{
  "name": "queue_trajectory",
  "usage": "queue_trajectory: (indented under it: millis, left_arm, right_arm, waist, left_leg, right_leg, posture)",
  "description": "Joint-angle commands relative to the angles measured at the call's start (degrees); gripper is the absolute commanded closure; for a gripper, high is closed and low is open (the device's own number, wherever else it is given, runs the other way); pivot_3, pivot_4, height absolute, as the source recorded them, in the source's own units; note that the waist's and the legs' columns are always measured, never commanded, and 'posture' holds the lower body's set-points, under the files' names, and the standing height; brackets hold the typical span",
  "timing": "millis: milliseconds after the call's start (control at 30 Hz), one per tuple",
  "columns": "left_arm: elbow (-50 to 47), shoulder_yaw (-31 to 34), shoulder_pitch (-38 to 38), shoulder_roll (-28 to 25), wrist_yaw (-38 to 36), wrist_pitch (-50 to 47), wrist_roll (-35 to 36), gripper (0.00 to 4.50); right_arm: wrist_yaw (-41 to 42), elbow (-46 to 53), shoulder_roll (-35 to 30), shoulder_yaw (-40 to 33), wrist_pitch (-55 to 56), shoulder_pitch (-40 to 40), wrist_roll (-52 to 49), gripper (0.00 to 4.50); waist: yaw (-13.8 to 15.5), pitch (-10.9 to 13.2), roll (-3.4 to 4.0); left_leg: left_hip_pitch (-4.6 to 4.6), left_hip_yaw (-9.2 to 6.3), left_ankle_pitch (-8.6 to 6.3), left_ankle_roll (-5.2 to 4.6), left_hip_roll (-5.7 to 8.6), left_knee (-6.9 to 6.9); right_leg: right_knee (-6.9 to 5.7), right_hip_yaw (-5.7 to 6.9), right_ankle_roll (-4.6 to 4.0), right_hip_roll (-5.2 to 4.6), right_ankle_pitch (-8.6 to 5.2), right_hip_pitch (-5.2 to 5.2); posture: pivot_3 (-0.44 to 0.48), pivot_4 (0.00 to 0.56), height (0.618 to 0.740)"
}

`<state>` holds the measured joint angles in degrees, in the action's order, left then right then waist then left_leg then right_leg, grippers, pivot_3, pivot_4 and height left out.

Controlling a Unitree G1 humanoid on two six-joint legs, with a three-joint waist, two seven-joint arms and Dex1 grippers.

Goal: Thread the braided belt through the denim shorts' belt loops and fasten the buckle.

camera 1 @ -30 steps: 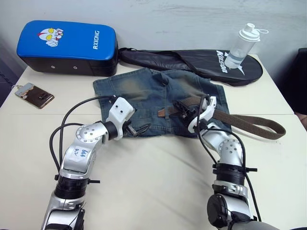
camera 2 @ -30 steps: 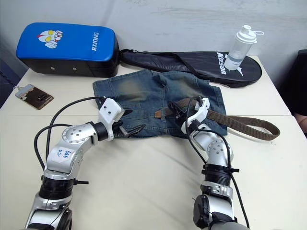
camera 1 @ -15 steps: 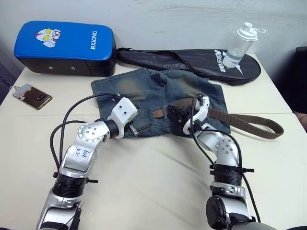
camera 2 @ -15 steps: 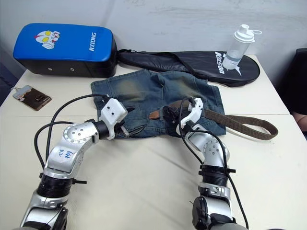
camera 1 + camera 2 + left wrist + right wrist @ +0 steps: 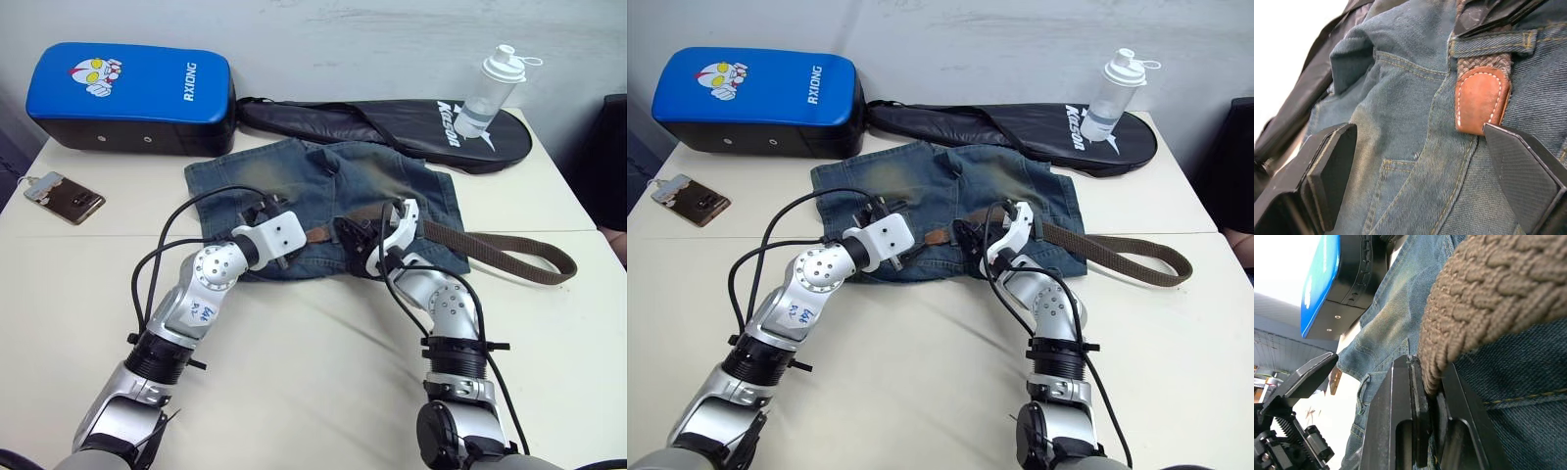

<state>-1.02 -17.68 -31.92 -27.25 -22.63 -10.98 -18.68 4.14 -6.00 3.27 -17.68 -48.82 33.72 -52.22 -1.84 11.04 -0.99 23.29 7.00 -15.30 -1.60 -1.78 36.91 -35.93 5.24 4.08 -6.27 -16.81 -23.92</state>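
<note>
Near side of bench point(image 5: 323, 382) is open. Far side is blocked by blue pad point(image 5: 132, 96), racket bag point(image 5: 392, 125), bottle point(image 5: 490, 93); phone point(image 5: 67, 195) at left edge.

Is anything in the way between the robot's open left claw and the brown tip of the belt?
Nothing visible is. The left gripper is open over the denim shorts, and the braided belt tip pokes out from under a belt loop right beside one finger.

Faded blue denim shorts point(image 5: 323, 201) lying flat on table, dark-brown braided belt point(image 5: 509, 250) across waistband, tan leather tip point(image 5: 1480, 100) emerging beneath one blue denim belt loop point(image 5: 1493, 44), remainder trailing off the shorts' right edge.
</note>
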Motion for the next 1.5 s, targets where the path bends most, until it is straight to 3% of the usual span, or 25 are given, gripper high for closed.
queue_trajectory:
  millis: [33, 367, 667, 933, 1200, 1500]
  left_arm:
    - [1.40, -2.82, -0.79, -0.66, 0.22, 4.51, -4.45, 0.00]
    - [4.15, -6.18, -6.65, 0.71, 6.29, 9.52, -15.93, 0.00]
    - [3.93, -6.71, -5.52, 0.60, 6.82, 11.67, -18.53, 0.00]
    - [-3.00, -2.98, 2.82, -4.41, -0.70, 10.65, -15.74, 0.00]
    - [-0.25, -4.21, 1.56, -0.38, -0.60, 10.19, -17.66, 0.00]
    - [4.04, -4.11, -2.71, 1.79, 4.95, 12.98, -21.74, 0.00]
  right_arm:
    - [0.07, 1.69, 0.62, 0.81, 0.05, 0.29, -0.45, 4.44]
    - [-0.14, 3.24, -0.19, 0.09, -0.50, -0.16, -1.25, 4.44]
    - [-0.39, 3.61, -0.31, -0.10, -0.84, -0.25, -1.40, 4.44]
    - [-0.33, 3.75, -0.68, -0.11, -1.38, -0.49, -1.28, 4.44]
    - [-0.35, 4.27, -0.36, 0.07, -1.62, -0.71, -1.41, 4.44]
    - [-0.78, 5.66, -0.45, -0.08, -2.21, -1.18, -1.87, 4.44]
  waist:
    - [0.05, 0.00, 0.00]
    - [0.21, 0.00, 0.00]
    - [0.12, 0.00, 0.00]
    - [0.08, 0.00, 0.01]
    - [0.24, 0.00, 0.01]
    - [0.23, 0.00, 0.00]
  left_leg:
    - [0.00, 0.00, 0.00, 0.00, 0.00, 0.01]
    - [0.01, 0.00, -0.02, -0.04, 0.02, 0.05]
    - [0.02, 0.01, -0.03, -0.07, 0.01, 0.02]
    - [0.01, 0.03, -0.01, -0.05, -0.02, 0.00]
    - [0.01, 0.01, -0.04, -0.10, 0.04, 0.04]
    - [0.02, 0.01, -0.03, -0.11, 0.05, 0.05]
  right_leg:
    - [0.00, 0.00, 0.00, 0.00, 0.00, 0.00]
    - [-0.02, 0.02, 0.00, -0.02, 0.00, 0.00]
    - [-0.01, 0.04, 0.00, -0.02, 0.00, 0.00]
    - [-0.01, 0.03, 0.00, -0.01, 0.00, -0.01]
    - [-0.02, 0.05, 0.00, -0.10, 0.00, 0.01]
    - [-0.03, 0.07, 0.00, -0.09, 0.00, 0.01]
  posture:
    - [0.000, 0.150, 0.740]
    - [0.000, 0.150, 0.740]
    - [0.000, 0.150, 0.740]
    - [0.000, 0.150, 0.740]
    - [0.000, 0.150, 0.740]
    - [0.000, 0.150, 0.740]
